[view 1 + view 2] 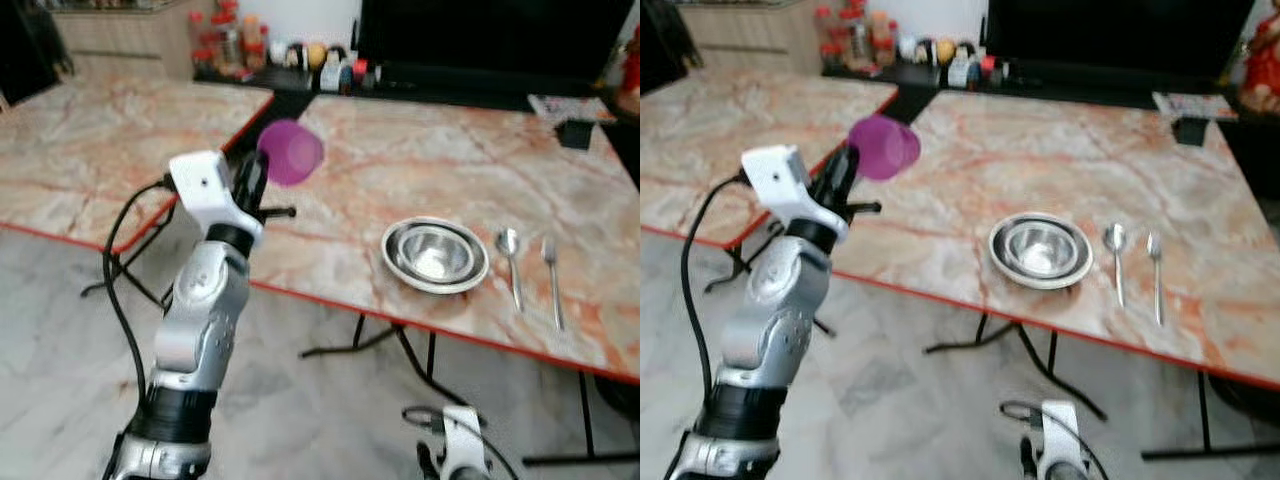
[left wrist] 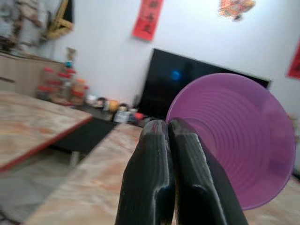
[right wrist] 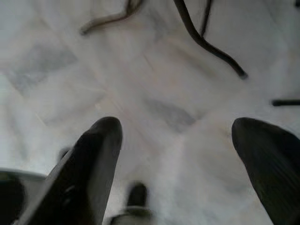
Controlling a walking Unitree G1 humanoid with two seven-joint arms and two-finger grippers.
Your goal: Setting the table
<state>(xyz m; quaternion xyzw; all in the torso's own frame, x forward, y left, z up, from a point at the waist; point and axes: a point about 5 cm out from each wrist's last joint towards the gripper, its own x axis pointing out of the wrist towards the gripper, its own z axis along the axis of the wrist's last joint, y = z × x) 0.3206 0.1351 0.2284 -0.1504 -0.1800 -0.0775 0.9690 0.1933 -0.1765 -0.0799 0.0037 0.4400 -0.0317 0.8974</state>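
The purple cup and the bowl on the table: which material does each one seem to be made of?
Purple cup, held by the left gripper: probably thin plastic, translucent, with fine moulded rings inside.
Bowl: seems polished metal, likely stainless steel; silvery with bright reflections.

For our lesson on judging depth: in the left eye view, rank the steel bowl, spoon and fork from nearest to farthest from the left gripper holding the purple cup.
1. Round steel bowl, right of the left gripper.
2. Metal spoon, beside the bowl.
3. Metal fork, farthest right.
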